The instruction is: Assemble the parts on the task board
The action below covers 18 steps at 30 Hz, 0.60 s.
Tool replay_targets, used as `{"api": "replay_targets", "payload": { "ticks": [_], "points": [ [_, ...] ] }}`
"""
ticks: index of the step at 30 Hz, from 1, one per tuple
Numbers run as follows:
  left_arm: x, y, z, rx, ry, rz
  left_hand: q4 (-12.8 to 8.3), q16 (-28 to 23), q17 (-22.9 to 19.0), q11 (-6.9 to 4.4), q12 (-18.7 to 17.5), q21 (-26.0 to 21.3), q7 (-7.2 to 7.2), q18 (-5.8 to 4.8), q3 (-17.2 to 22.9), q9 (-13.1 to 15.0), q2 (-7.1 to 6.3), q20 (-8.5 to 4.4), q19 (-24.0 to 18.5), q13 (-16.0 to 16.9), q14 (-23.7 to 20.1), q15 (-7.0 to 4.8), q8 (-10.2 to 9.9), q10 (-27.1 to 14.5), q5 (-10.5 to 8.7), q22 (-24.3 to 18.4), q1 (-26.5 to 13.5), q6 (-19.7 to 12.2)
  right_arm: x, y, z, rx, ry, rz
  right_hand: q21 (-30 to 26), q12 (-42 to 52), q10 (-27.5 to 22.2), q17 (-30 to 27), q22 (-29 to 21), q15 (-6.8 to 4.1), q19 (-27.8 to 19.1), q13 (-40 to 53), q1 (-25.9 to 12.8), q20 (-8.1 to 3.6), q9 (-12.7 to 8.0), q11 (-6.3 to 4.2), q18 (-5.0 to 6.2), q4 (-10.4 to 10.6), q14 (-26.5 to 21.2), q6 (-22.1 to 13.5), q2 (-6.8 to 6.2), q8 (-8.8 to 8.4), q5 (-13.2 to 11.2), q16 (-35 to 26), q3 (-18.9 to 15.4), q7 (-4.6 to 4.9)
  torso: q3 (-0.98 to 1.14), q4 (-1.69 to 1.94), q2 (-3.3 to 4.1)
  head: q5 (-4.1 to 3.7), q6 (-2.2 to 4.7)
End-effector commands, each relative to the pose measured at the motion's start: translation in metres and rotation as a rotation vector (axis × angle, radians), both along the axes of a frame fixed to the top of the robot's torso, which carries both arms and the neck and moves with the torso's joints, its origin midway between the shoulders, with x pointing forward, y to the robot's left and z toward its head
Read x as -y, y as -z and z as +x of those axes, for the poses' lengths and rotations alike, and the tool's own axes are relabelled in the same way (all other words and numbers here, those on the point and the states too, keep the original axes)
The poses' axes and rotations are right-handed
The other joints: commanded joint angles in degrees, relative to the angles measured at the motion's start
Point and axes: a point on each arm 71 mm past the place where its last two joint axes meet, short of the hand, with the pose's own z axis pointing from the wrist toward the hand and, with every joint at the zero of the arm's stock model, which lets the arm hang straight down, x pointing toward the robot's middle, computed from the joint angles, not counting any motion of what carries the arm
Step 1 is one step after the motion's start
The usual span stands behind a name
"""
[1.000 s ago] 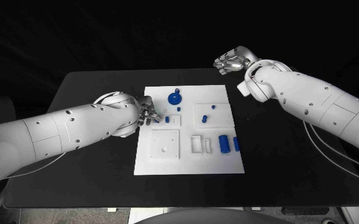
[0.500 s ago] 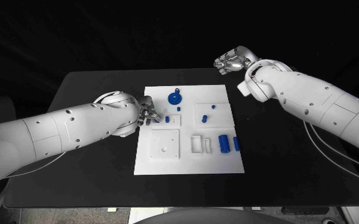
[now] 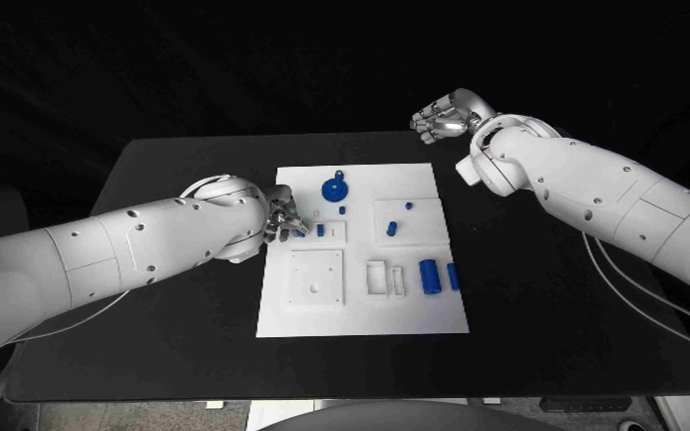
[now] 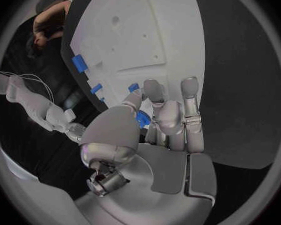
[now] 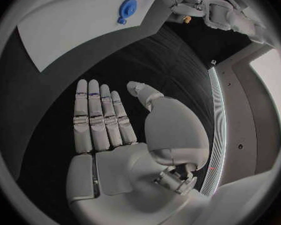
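Over the left edge of the flat white rectangular task board (image 3: 360, 251) on the black tabletop (image 3: 172, 351), the left robot hand (image 3: 283, 217) pinches a small blue plastic part (image 4: 142, 118) between thumb and fingers, while the right robot hand (image 5: 112, 120) hovers flat, fingers extended and empty, beyond the board's far right corner.

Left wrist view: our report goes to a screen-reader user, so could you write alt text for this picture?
The left hand pinches a small blue part between its fingers, above the white board. Three more blue parts lie along the board's edge, and the black table lies beside it.
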Motion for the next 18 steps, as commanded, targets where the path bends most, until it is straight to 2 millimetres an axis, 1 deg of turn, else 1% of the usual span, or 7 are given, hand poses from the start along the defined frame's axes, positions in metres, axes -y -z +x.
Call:
{"api": "replay_targets", "payload": {
  "ticks": [1,4,5,6,7,8,18],
  "points": [
    [0.0038,0.0055,-0.0032,-0.040,0.024,-0.011,0.8,-0.3,-0.1,0.00,-0.1,-0.2,-4.83,-0.50,-0.1,-0.4,-0.28,-0.39,-0.1,-0.1,-0.4,-0.02,-0.1,1.6,-0.21,1.0,0.8,4.5,-0.0005,-0.0003,-0.0003,-0.001,-0.008,0.001,-0.2,-0.3,-0.3,-0.1,-0.1,0.10,-0.5,-0.1,-0.3,-0.05,0.0,0.24,0.53,-0.3,-0.4,-0.2,-0.05,0.14,0.4,-0.3,0.0,0.17,-0.03,0.00,-0.01,-0.06,0.00],
    [0.0041,0.0057,-0.0027,-0.043,0.026,-0.012,1.3,-0.2,-0.1,-0.03,-0.1,-0.2,-4.83,-0.52,-0.2,-0.4,-0.46,-0.43,-0.1,-0.1,-0.4,0.00,-0.1,1.6,-0.36,1.0,0.7,4.4,-0.0003,-0.0003,-0.0003,-0.001,-0.008,0.001,-0.2,-0.3,-0.3,-0.1,-0.1,0.10,-0.5,-0.1,-0.3,-0.05,0.0,0.24,0.53,-0.3,-0.4,-0.2,-0.05,0.14,0.4,-0.3,0.0,0.17,-0.04,0.02,0.00,-0.13,-0.02],
    [0.0042,0.0057,-0.0026,-0.044,0.026,-0.013,1.5,-0.3,-0.2,-0.03,-0.1,-0.3,-4.83,-0.55,-0.4,-0.4,-0.73,-0.45,-0.1,-0.1,-0.4,-0.01,-0.2,1.5,-0.54,1.0,0.5,4.3,-0.0002,-0.0003,-0.0003,0.000,-0.008,0.001,-0.2,-0.3,-0.4,-0.1,-0.1,0.10,-0.5,-0.1,-0.4,-0.03,0.0,0.26,0.53,-0.3,-0.5,-0.2,-0.09,0.14,0.5,-0.3,0.0,0.17,-0.05,0.02,0.00,-0.13,-0.01],
    [0.0043,0.0058,-0.0025,-0.045,0.026,-0.014,1.9,-0.4,-0.3,0.01,-0.2,-0.3,-4.76,-0.60,-0.6,-0.7,-0.83,-0.46,-0.1,-0.1,-0.5,0.01,-0.5,1.4,-1.44,1.0,0.4,4.0,-0.0001,-0.0004,-0.0003,0.000,-0.007,0.001,-0.2,-0.3,-0.4,-0.1,-0.1,0.10,-0.5,-0.1,-0.4,-0.03,0.0,0.26,0.53,-0.3,-0.5,-0.2,-0.09,0.14,0.5,-0.3,0.0,0.17,-0.05,0.03,-0.01,-0.15,-0.01],
    [0.0043,0.0058,-0.0025,-0.046,0.026,-0.014,2.2,-0.4,-0.4,0.00,-0.2,-0.4,-4.76,-0.65,-0.9,-0.8,-0.81,-0.49,-0.1,-0.1,-0.6,0.00,-0.6,1.4,-2.87,1.0,0.5,4.1,0.0000,-0.0004,-0.0003,0.000,-0.007,0.001,-0.2,-0.3,-0.4,-0.1,-0.1,0.10,-0.5,-0.1,-0.4,-0.03,0.0,0.26,0.53,-0.3,-0.5,-0.2,-0.09,0.14,0.5,-0.3,0.0,0.17,-0.06,0.02,-0.01,-0.15,-0.02],
    [0.0043,0.0058,-0.0024,-0.047,0.026,-0.015,2.4,-0.4,-0.4,-0.01,-0.1,-0.4,-4.77,-0.68,-1.0,-0.9,-0.82,-0.51,-0.1,-0.1,-0.6,-0.02,-0.7,1.4,-3.35,1.0,0.6,4.1,0.0001,-0.0004,-0.0004,0.000,-0.007,0.001,-0.2,-0.3,-0.4,-0.1,-0.1,0.10,-0.5,-0.1,-0.4,-0.03,0.0,0.26,0.53,-0.3,-0.5,-0.2,-0.09,0.14,0.5,-0.3,0.0,0.17,-0.06,0.02,-0.01,-0.15,-0.02],
    [0.0027,0.0058,-0.0012,-0.045,0.019,-0.015,4.2,-0.6,-0.7,-0.05,0.0,-0.7,-4.82,-0.91,-2.6,-1.6,-1.93,-0.72,0.0,0.0,-0.7,-0.14,-1.0,1.2,-3.98,1.0,1.4,4.0,0.0008,-0.0005,-0.0005,-0.001,-0.005,0.001,-0.2,-0.3,-0.4,-0.1,-0.1,0.12,-0.6,-0.1,-0.4,-0.01,0.0,0.27,0.53,-0.3,-0.5,-0.3,-0.18,0.14,0.6,-0.3,0.0,0.18,-0.08,0.04,-0.02,-0.19,0.00]
  ]
}}
